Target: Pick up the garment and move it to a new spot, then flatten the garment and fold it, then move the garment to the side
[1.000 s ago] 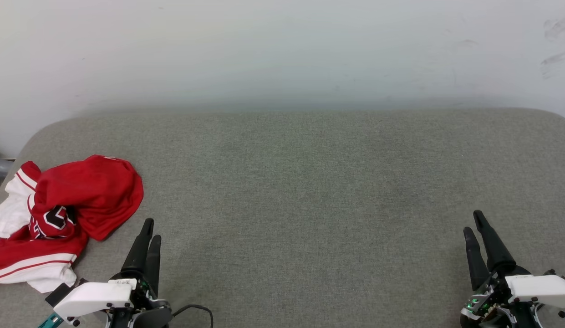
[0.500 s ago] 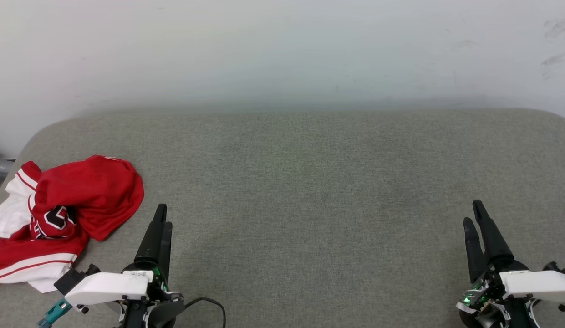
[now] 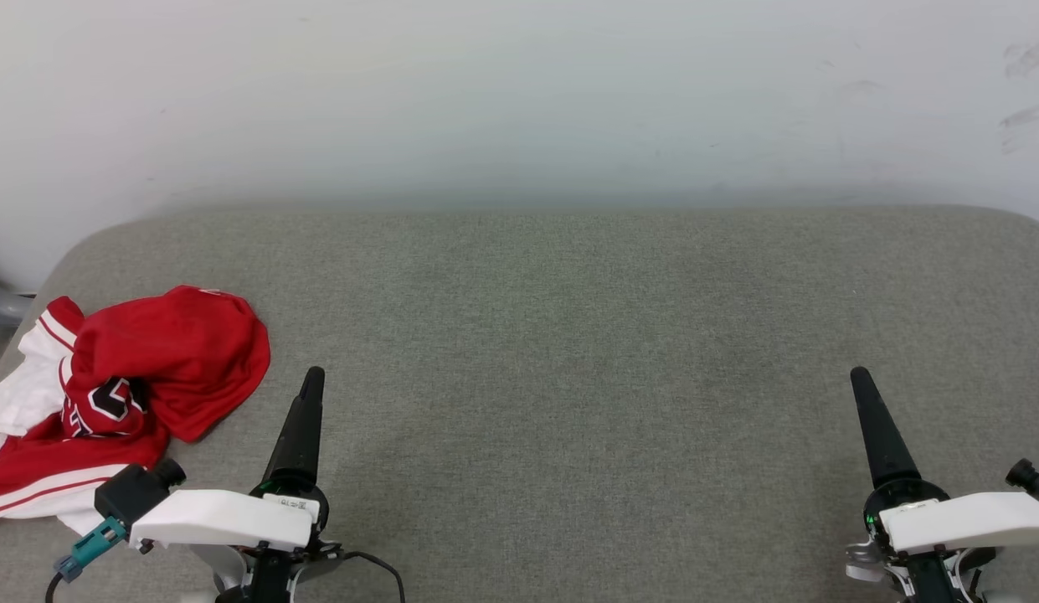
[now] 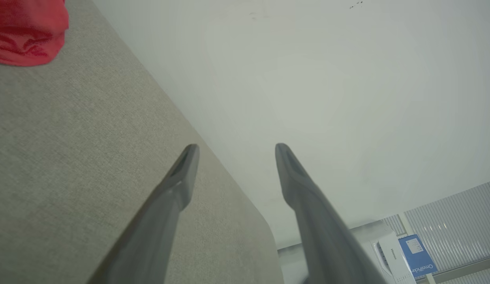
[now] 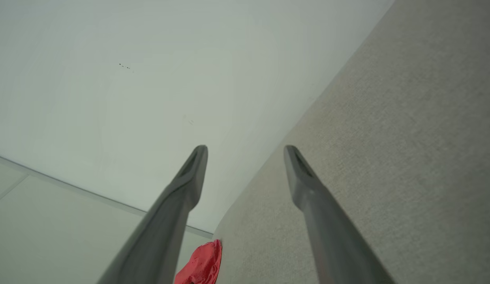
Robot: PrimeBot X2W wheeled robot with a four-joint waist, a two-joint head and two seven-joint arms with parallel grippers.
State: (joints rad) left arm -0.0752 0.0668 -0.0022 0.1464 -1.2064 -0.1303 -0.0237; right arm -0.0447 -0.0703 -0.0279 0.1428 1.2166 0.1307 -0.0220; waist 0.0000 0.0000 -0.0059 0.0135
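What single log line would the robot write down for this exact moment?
stage: before pickup | garment: crumpled, left end of grey cushion, untouched | left gripper: open, empty | right gripper: open, empty

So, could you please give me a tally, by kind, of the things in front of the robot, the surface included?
Red and white jersey, crumpled: 1
Grippers: 2 (left gripper, right gripper)
Grey fabric cushion: 1
Total: 4
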